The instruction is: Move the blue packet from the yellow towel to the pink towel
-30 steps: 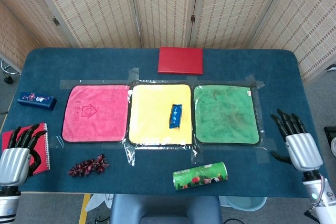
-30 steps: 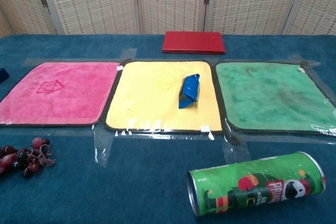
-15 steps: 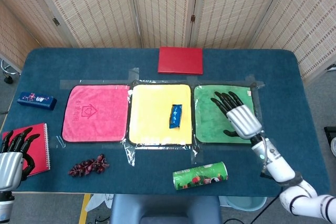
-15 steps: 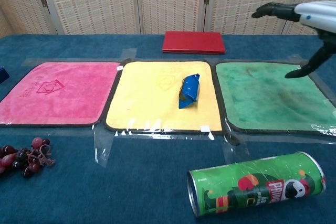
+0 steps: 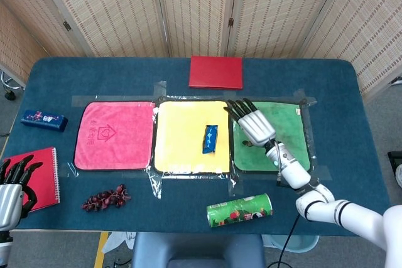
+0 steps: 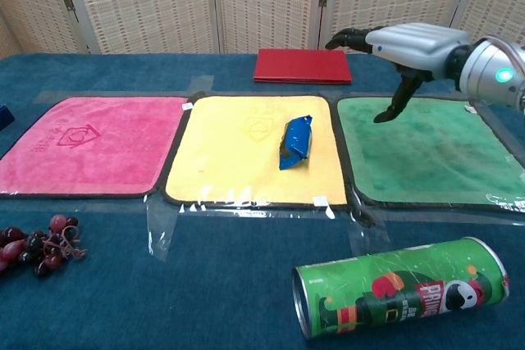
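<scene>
The blue packet (image 5: 210, 139) (image 6: 296, 142) lies on the right half of the yellow towel (image 5: 182, 136) (image 6: 238, 149), the middle of three. The pink towel (image 5: 113, 135) (image 6: 86, 141) lies to its left with nothing on it. My right hand (image 5: 253, 122) (image 6: 402, 45) hovers open above the left edge of the green towel (image 5: 282, 139) (image 6: 431, 149), just right of the packet and not touching it. My left hand (image 5: 12, 189) hangs open off the table's front left corner, seen only in the head view.
A green chip can (image 5: 240, 210) (image 6: 402, 286) lies on its side near the front edge. Dark grapes (image 5: 105, 199) (image 6: 37, 243) sit front left, by a red notebook (image 5: 47, 177). A red book (image 5: 215, 72) (image 6: 302, 65) lies at the back, a blue box (image 5: 43, 120) far left.
My right hand has swung from the table's right edge leftward over the green towel, ending near the packet. My left hand has barely moved at the front left corner. The packet has not moved.
</scene>
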`<state>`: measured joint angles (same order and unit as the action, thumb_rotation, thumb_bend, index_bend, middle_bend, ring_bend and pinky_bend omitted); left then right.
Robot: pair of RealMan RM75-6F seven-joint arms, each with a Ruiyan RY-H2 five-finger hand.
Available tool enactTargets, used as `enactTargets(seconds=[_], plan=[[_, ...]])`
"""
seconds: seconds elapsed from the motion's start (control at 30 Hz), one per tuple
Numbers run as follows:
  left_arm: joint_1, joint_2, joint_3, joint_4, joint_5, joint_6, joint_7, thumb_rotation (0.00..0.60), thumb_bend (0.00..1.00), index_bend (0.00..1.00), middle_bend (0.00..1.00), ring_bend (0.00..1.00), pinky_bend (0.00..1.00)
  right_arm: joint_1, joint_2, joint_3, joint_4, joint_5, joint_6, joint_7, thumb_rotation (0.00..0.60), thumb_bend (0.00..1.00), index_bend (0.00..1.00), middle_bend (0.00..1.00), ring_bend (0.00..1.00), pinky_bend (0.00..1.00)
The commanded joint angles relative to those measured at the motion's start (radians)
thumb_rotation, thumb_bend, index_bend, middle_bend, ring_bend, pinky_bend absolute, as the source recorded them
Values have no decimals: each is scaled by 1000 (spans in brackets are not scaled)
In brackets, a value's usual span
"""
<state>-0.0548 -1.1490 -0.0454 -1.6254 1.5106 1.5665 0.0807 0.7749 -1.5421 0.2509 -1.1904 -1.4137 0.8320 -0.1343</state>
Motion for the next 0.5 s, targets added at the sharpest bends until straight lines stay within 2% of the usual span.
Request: enactTargets(seconds=[0.03, 0.5], plan=[[0, 0, -1, 1, -1, -1, -1, 600, 982, 230, 144, 176, 67, 51, -67, 1, 85, 9, -25, 5, 600, 125, 0, 0, 0, 0], [-6, -1, -9, 7, -17, -20, 1, 600, 983, 233, 144, 176, 46, 192, -281, -33, 402, -21, -74, 99, 600, 124, 0, 0, 0, 0]])
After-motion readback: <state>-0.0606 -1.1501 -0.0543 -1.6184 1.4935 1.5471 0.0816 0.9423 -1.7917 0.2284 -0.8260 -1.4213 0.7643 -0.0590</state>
